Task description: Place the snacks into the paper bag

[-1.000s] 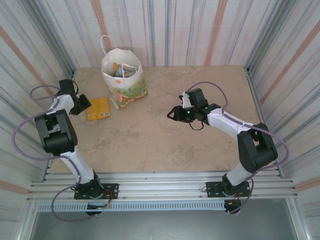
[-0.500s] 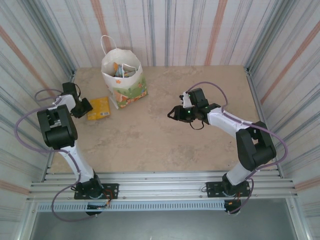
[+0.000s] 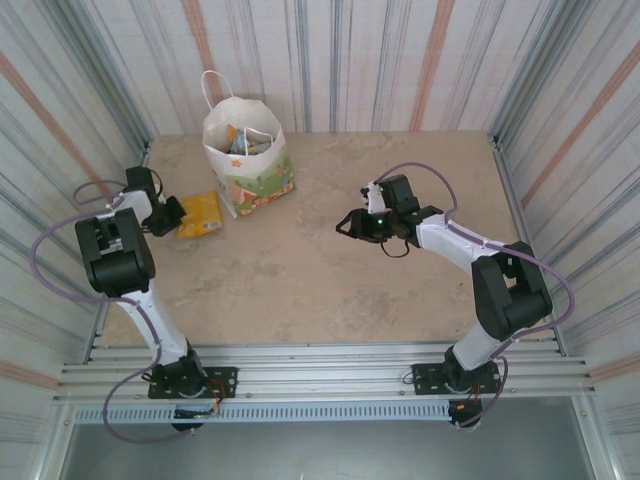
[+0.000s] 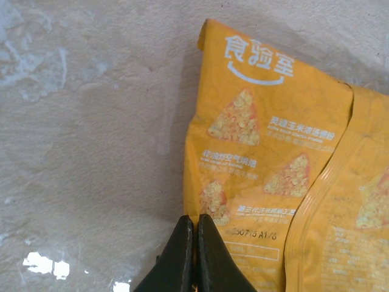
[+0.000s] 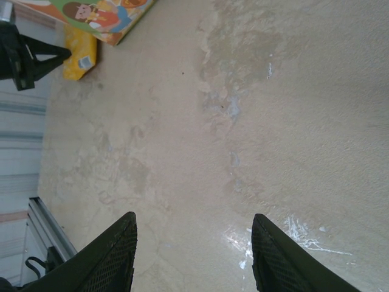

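One yellow-orange packet lies flat on the table at the far left, just beside the paper bag. My left gripper is pressed closed right at the packet's left edge, and it has pinched a bit of it. My right gripper hangs half open, well right of the bag.

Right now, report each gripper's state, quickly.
Left gripper: closed, tips at the yellow-orange packet's edge; it grips the packet.
Right gripper: open, holding nothing.
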Controlling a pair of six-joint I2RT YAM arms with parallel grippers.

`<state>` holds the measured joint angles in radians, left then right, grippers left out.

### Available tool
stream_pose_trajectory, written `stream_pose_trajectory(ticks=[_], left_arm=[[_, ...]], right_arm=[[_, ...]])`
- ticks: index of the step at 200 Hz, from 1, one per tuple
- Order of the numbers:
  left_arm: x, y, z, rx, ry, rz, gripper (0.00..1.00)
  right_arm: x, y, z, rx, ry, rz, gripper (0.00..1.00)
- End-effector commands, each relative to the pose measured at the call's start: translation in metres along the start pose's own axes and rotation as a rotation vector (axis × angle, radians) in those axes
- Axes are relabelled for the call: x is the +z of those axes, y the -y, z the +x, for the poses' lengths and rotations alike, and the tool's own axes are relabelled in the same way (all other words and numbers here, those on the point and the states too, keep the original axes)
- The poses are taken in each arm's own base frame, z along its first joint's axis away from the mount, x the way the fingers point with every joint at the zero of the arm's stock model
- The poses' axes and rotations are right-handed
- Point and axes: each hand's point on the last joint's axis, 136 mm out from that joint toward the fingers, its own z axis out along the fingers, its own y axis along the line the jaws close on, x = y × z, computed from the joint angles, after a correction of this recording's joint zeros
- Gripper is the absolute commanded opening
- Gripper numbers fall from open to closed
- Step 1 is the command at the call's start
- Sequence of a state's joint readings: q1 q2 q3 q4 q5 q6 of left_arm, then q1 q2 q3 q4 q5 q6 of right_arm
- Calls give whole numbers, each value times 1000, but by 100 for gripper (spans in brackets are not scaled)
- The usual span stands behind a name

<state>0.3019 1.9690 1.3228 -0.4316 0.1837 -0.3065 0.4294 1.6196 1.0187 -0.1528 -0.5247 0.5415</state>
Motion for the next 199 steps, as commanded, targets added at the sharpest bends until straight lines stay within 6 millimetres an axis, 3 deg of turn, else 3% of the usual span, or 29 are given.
stream_pose_trajectory(ticks=[1,25,84,141,160,199], left_arm=[[-28,4,1,17,38,16,0],[-59,14,4,62,85,15,0],[-143,71,31,345,210,34,0],[-214,112,57,592,353,212,0],[-231,125,73,704,385,298,0],[-262,161,125,1009,451,508,0]], right_arm=[[-2,2,2,2,0,-7,51],[-8,-2,1,-5,14,-11,51],[-21,-15,-2,-37,51,-21,51],[-42,-56,-8,-167,104,-84,52],[-50,-66,-12,-208,138,-96,52],[-64,-96,-21,-321,178,-162,51]])
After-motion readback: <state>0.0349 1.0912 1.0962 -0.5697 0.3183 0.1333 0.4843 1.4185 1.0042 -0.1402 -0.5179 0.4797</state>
